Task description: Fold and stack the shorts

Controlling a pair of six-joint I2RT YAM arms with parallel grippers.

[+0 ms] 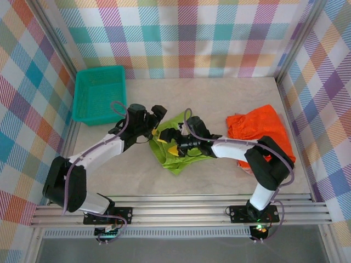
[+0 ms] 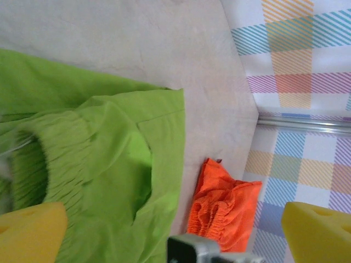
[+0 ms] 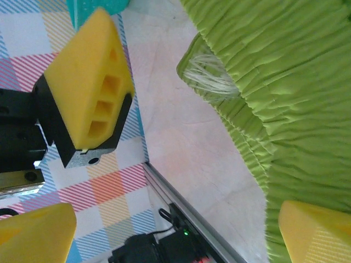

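The left claw (image 2: 174,230) and right claw (image 3: 174,233) both stood spread over the lime green shorts (image 1: 171,160), apparently ungripped, at the middle of the bench (image 1: 219,98).

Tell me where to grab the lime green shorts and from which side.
Grip the gathered elastic waistband of the lime green shorts. It is the thickest, ribbed edge and looks bunched up, while the leg panels lie flatter. It sits close to the open left hand, so it is probably best to come down from above, one finger either side of the band.
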